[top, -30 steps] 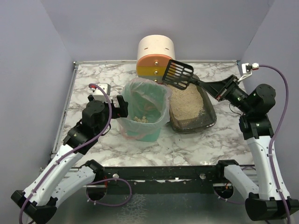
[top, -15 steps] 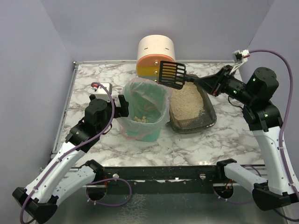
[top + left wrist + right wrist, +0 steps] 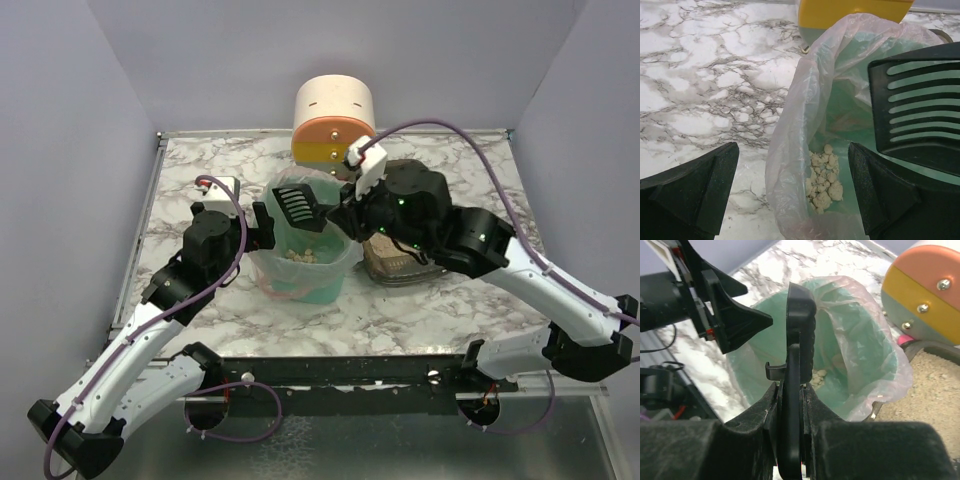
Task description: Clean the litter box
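Litter box sits mid-table, right of centre, just beside the green bin. The right arm crosses over it and hides most of it. Sandy litter fills it; I can't tell if any clumps are left in it.

The bin has a clear bag liner and a small pile of pale clumps at the bottom. The black slotted scoop hangs over the bin mouth, turned up on edge. Its slots look empty.

Right gripper is clenched on the scoop handle. Left gripper is spread wide at the bin's left side, with the bag edge between its fingers. Can't tell if it touches the bin.

A cream, orange and yellow cylinder stands at the back, just behind the bin and box.

Step, as I judge it: the dump into the bin, about finished.

Next move likely calls for:
- lifting the scoop free of the bag without snagging it
- swinging right and levelling the scoop
- digging into the litter again
- left arm steadying the bin if needed
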